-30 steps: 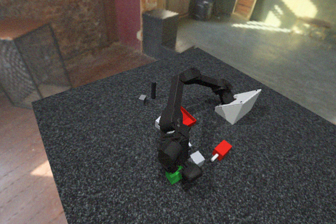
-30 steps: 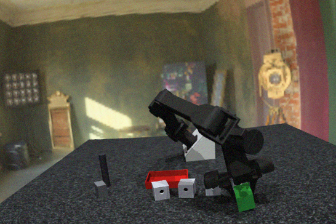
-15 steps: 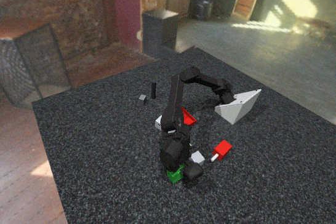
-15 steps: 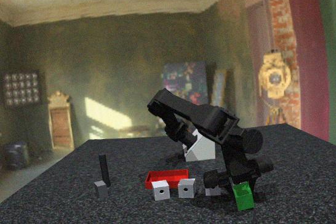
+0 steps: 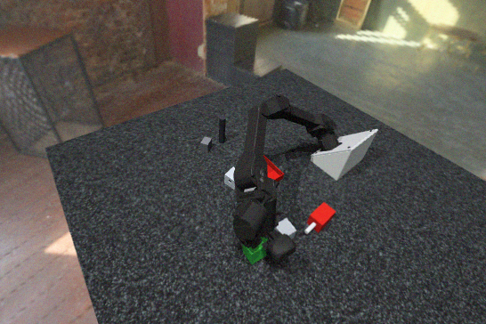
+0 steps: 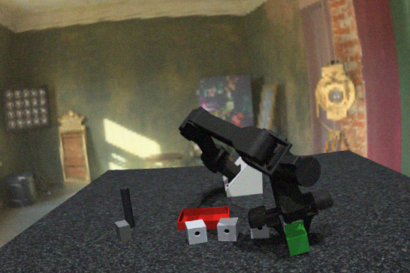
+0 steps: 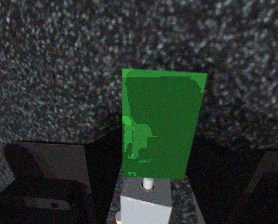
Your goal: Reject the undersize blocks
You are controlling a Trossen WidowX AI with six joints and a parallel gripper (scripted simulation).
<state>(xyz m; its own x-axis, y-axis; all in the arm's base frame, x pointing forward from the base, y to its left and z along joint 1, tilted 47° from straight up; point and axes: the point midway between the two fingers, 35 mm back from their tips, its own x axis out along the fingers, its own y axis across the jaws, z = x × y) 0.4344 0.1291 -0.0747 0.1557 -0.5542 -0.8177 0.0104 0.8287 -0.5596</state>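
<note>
The pincer (image 5: pixel 263 246) (image 6: pixel 295 227) (image 7: pixel 150 129) is partly open, its fingers pinching the green gauge (image 5: pixel 255 252) (image 6: pixel 297 238) (image 7: pixel 160 125) by the handle. The gauge is low over the table (image 5: pixel 156 223) (image 6: pixel 75 241) (image 7: pixel 50 50), toward the bottom edge in the top view.

Its pale pin (image 7: pixel 148 183) points away from the table's left edge in that view, toward the bored face of the nearest steel block (image 5: pixel 286 228) (image 6: pixel 260 232) (image 7: pixel 145 210). The gauge's long axis runs roughly in line with the hole; the pin's tip is at the hole, but how deep it goes I cannot tell.

Two more bored blocks, one left (image 6: pixel 196 232) and one right (image 6: pixel 227 229) in the exterior view, stand near the red tray (image 5: pixel 275 174) (image 6: pixel 204 214). A red block with a white pin (image 5: pixel 321 216) lies to the right in the top view.
</note>
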